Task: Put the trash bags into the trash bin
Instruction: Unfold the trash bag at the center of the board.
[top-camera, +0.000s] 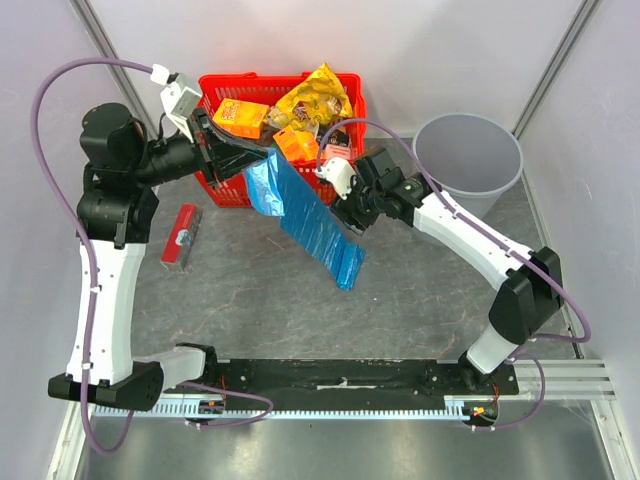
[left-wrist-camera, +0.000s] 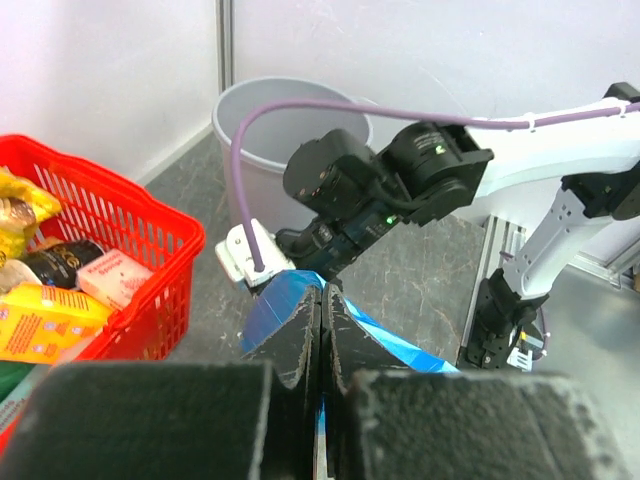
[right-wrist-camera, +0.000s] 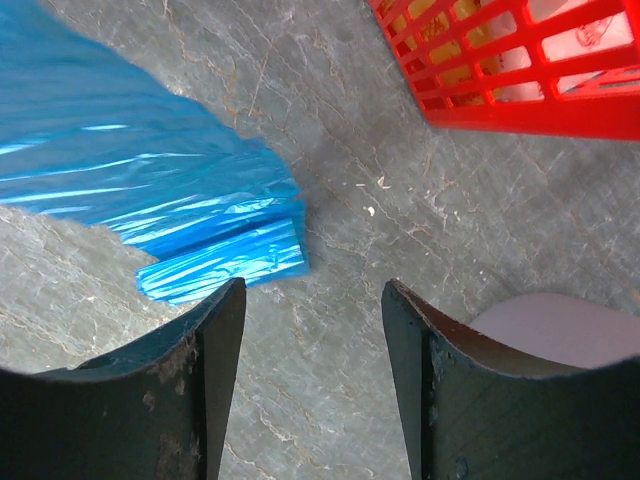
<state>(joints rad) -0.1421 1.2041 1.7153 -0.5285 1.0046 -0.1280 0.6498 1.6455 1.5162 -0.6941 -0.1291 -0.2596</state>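
Obliquely, trash bag (top-camera: 310, 220), long axis basket (top-camera: 218, 188) to near-right.

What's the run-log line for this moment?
left gripper: shut on trash bag | right gripper: open, empty | bag not yet in trash bin

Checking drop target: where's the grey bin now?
Top view: the trash bin stands at the table's far right corner, right of the red basket and the right gripper.
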